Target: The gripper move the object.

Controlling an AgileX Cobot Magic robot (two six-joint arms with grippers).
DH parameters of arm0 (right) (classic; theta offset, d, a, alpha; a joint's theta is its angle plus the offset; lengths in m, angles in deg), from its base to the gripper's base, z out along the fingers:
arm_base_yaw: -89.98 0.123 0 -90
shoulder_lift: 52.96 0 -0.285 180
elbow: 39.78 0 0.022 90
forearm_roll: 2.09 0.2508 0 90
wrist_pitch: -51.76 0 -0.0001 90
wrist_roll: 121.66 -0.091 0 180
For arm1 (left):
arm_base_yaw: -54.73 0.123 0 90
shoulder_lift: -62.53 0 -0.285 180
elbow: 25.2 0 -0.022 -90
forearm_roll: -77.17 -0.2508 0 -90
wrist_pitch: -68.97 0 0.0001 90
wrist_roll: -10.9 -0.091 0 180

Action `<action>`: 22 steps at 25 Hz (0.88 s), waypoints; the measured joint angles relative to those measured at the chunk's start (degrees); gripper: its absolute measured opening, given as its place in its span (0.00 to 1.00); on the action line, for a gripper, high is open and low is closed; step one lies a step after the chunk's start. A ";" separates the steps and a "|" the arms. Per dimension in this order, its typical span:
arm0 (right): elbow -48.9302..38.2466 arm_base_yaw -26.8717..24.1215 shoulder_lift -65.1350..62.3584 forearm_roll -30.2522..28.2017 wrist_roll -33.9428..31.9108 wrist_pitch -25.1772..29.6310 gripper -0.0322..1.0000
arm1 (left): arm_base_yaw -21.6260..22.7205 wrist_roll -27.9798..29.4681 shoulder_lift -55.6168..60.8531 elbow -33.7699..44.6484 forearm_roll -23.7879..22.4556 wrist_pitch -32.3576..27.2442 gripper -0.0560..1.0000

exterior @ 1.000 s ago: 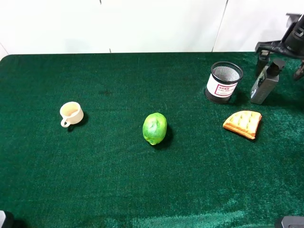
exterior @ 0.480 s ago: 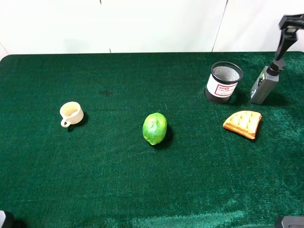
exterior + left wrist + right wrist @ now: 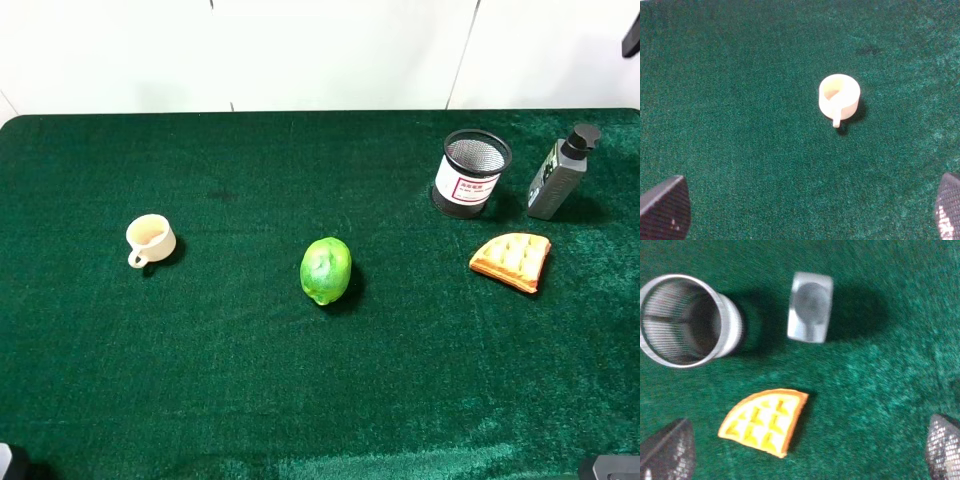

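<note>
Green velvet tablecloth [image 3: 240,400] over whole work surface, white wall panels [image 3: 330,50] behind. Pump bottle [image 3: 560,175] standing upright at far right of table, near back edge, free of any contact; seen from above in right wrist view as grey rectangle with round pump top [image 3: 810,306]. Just beside it toward centre: black mesh cup [image 3: 471,172] with white label, upright, apart from bottle; in right wrist view open mouth and mesh wall visible [image 3: 682,320]. In front of both, nearer camera in high view: waffle wedge [image 3: 512,259], orange-yellow, flat on cloth, touching neither; also in right wrist view [image 3: 765,421]. Green lime-like fruit [image 3: 326,269] near table centre, well apart from everything. Small cream cup [image 3: 150,240] on left side, handle toward front; in left wrist view [image 3: 839,96], upright, alone on cloth.

Right gripper [image 3: 800,450] high above bottle, cup and waffle, looking down on all three; fingertips at both lower corners of wrist view, jaws spread wide, nothing between them. Only dark sliver of right arm [image 3: 632,38] at upper right edge of high view. Left gripper [image 3: 805,212] above cloth short of cream cup, fingertips at both lower corners, jaws spread wide, holding nothing. Wrist view slightly blurred on right side.
</note>
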 joint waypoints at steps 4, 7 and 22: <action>-1.51 3.53 -3.84 -0.20 0.00 0.00 0.70 | 0.00 0.00 0.00 0.00 0.00 0.00 0.99; -4.45 5.46 -7.26 -0.39 0.00 0.00 0.70 | 0.00 0.00 0.00 0.00 0.00 0.00 0.99; -18.21 6.41 -31.99 -4.22 0.04 0.18 0.70 | 0.00 0.00 0.00 0.00 0.00 0.00 0.99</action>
